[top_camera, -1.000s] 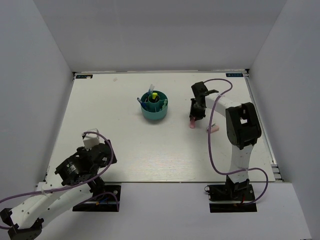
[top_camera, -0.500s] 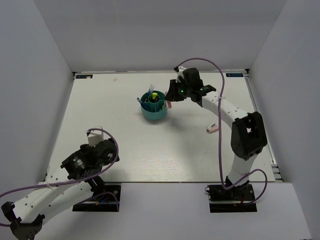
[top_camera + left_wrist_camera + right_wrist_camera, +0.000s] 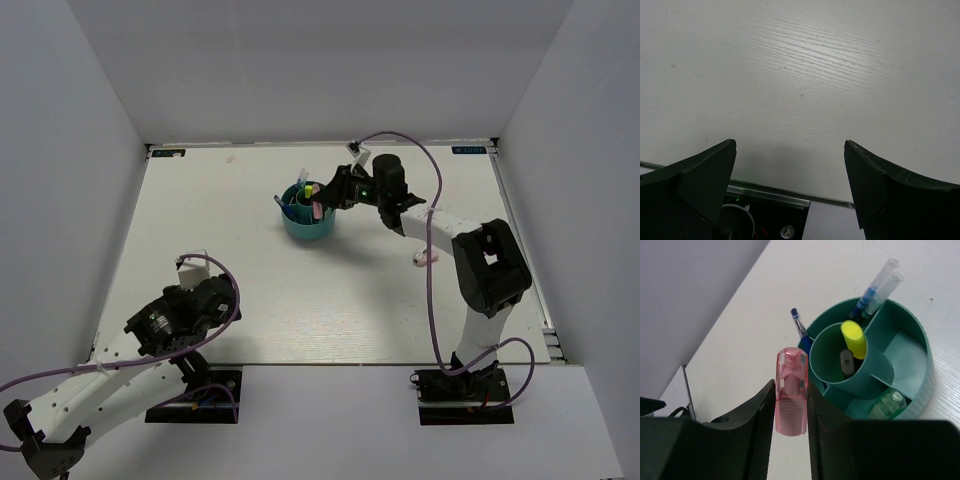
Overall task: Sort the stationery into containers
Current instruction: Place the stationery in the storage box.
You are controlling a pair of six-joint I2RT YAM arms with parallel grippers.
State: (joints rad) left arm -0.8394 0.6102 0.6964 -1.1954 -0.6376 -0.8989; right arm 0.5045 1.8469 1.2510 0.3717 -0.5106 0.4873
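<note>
- Two small blue labels [image 3: 168, 153] are fixed at the far corners of the table [image 3: 250, 280]; their print is too small to be read.
- No lettering can be made out on any pen or marker in the wrist views.
- A round teal organizer [image 3: 300, 225] stands on the far middle of the table. It is divided into a central round cup and outer compartments around it.
- In the central cup a marker with a yellow cap [image 3: 853, 337] is stood upright, with a dark marker [image 3: 846, 361] just beside it.
- In one outer compartment, two thin blue pens [image 3: 879, 290] with clear barrels are leaned together over the rim.
- A third blue pen [image 3: 800, 325] is seen in the neighbouring outer compartment, on the side away from the right gripper.
- A mint-green marker [image 3: 887, 402] is lodged in another outer compartment.
- A pink highlighter [image 3: 791, 400] is clamped between the fingers of the right gripper [image 3: 791, 390], clear cap pointing away from the wrist. In the top view it is seen over the right side of the organizer. Whether the rim is touched cannot be told.
- A second pink highlighter [image 3: 427, 257] lies on the table, well apart from the organizer, near the right arm.
- The left gripper [image 3: 790, 145] is spread wide over bare tabletop by the near edge.
</note>
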